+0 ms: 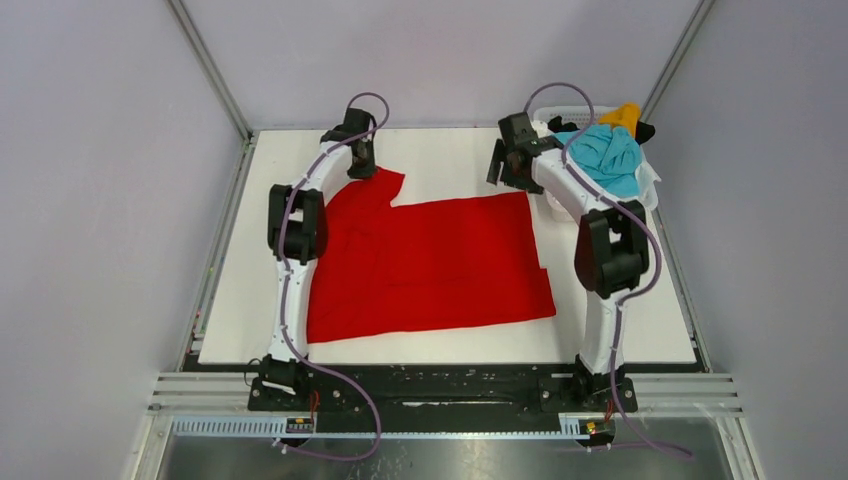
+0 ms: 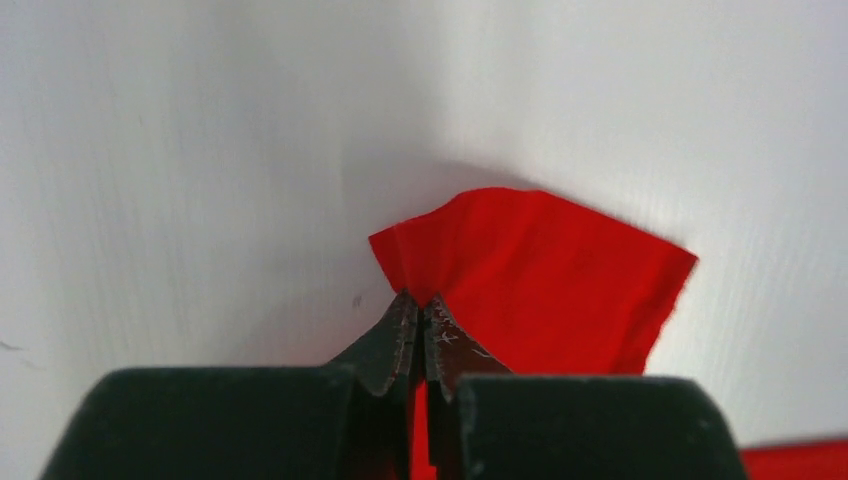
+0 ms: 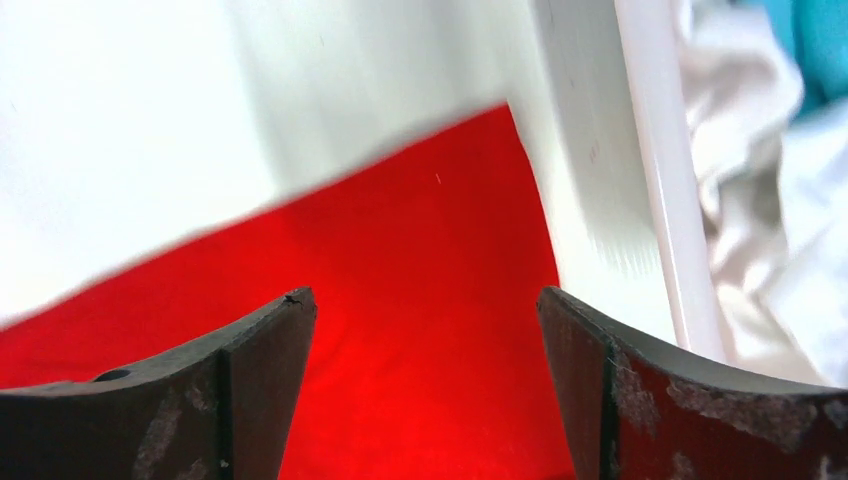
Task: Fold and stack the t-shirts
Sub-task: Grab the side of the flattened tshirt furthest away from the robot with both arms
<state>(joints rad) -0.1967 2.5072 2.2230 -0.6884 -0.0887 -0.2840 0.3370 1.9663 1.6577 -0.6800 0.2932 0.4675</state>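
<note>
Left hand (image 2: 420, 303) pinching red t-shirt (image 1: 430, 265) | basket (image 3: 660, 180) beside right hand (image 3: 425, 297)

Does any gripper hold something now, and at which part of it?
The left gripper is shut on the red t-shirt, pinching the edge of the flap at its far left corner. The right gripper stands open over the shirt and holds nothing.

The plain red shirt (image 1: 430, 265) lies on a white table (image 1: 450, 160). A white basket (image 1: 565, 110) holds a turquoise shirt (image 1: 608, 155), a yellow-orange shirt (image 1: 626, 113) and a black shirt (image 1: 645, 130).
</note>
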